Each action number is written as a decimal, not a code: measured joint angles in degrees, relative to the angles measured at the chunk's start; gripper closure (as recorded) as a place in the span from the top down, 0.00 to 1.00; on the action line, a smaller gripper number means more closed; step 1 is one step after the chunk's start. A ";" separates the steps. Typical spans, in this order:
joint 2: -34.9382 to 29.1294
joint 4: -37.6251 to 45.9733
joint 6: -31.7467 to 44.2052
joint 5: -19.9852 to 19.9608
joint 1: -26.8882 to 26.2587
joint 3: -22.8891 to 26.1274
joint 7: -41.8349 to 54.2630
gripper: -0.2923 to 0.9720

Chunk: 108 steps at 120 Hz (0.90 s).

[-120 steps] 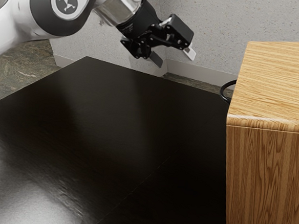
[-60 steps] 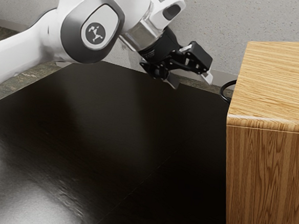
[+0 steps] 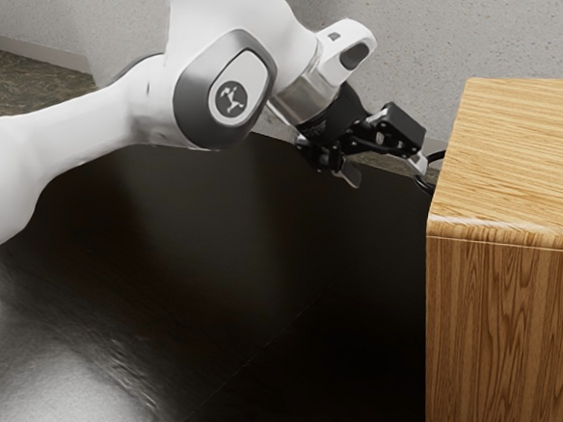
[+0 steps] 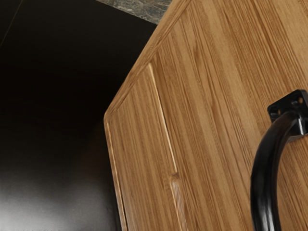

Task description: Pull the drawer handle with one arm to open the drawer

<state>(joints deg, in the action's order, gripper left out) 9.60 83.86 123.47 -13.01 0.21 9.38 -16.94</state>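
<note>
Handle (image 4: 266,178): black curved bar on the cabinet (image 3: 508,285) front, bowing out toward the arm; long axis roughly along the wood grain.
Look: glossy, with a square screw plate at one end.
Gripper (image 3: 383,170): fingers apart, gripping nothing, just beside the handle.
Room: dark table (image 3: 160,289) stretching wide toward the exterior view's left.

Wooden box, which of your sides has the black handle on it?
On the wooden box, the side facing the arm, at the exterior view's left. The black handle sticks out from it; the top and the camera-facing side are plain wood.
</note>
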 joint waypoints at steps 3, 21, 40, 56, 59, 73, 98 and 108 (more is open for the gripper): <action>0.32 -0.15 0.08 0.11 0.01 0.12 -0.09 0.77; 0.06 0.14 0.62 0.62 -0.35 0.24 -0.46 0.77; -3.94 5.68 0.99 2.15 0.96 -0.06 -0.87 0.77; -10.50 12.46 1.24 2.68 3.61 -2.31 -1.16 0.77; -12.41 14.07 1.33 2.73 4.33 -2.73 -1.20 0.77; -20.82 17.01 1.51 2.77 1.82 -4.56 -0.93 0.77; -24.94 0.78 -9.65 5.67 -1.07 -4.77 -0.96 0.77; -23.25 -5.91 -23.63 8.24 -0.51 -3.07 -1.08 0.77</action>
<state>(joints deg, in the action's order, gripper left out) -13.65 77.95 99.84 -4.77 -0.30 6.31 -18.03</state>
